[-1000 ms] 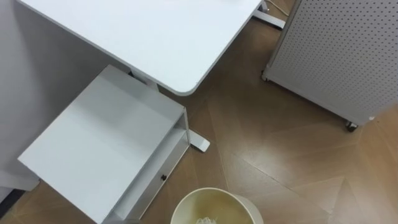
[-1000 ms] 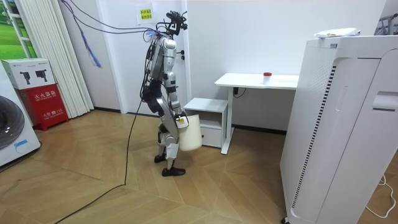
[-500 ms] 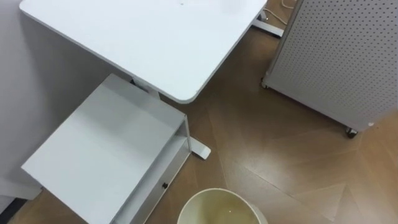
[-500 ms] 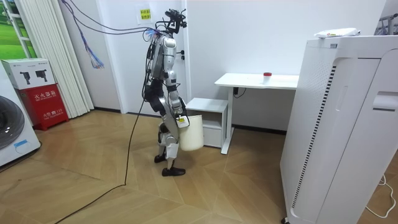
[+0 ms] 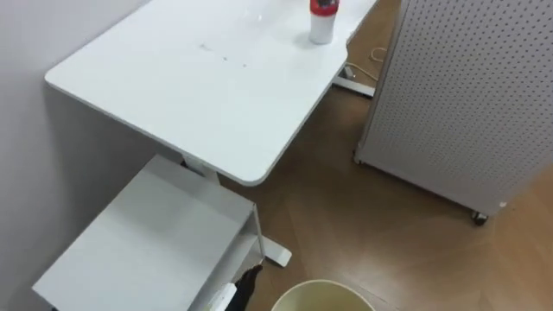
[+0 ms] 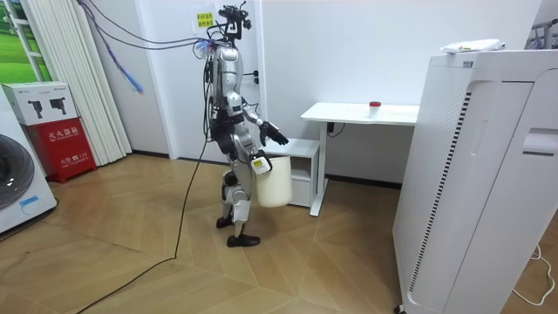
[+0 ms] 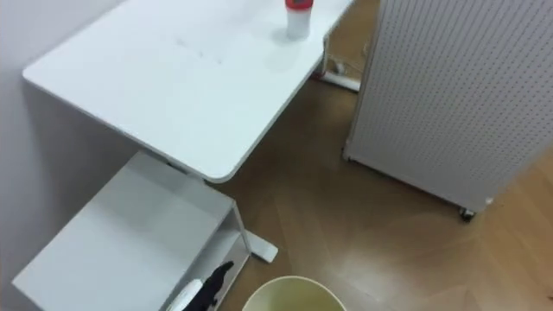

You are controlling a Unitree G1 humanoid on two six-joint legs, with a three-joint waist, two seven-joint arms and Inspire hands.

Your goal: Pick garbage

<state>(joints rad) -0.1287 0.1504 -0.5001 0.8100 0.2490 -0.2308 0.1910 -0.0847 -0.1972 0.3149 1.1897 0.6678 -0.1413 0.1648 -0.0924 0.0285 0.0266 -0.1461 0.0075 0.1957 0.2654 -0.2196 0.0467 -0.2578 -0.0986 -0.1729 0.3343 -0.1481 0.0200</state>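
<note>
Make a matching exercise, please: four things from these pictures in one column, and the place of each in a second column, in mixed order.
Things:
1 bottle
2 bin
3 cabinet
4 panel

Places:
a partly under the desk
b on wheels, right of the desk
c on the desk
d carried by the robot

Pairs: 1-c, 2-d, 3-a, 4-b

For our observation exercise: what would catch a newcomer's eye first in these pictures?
The red-capped container stands alone at the far end of the white desk. Next comes the cream bin that the robot carries beside the low white cabinet, with its left hand held out forward, open.
</note>
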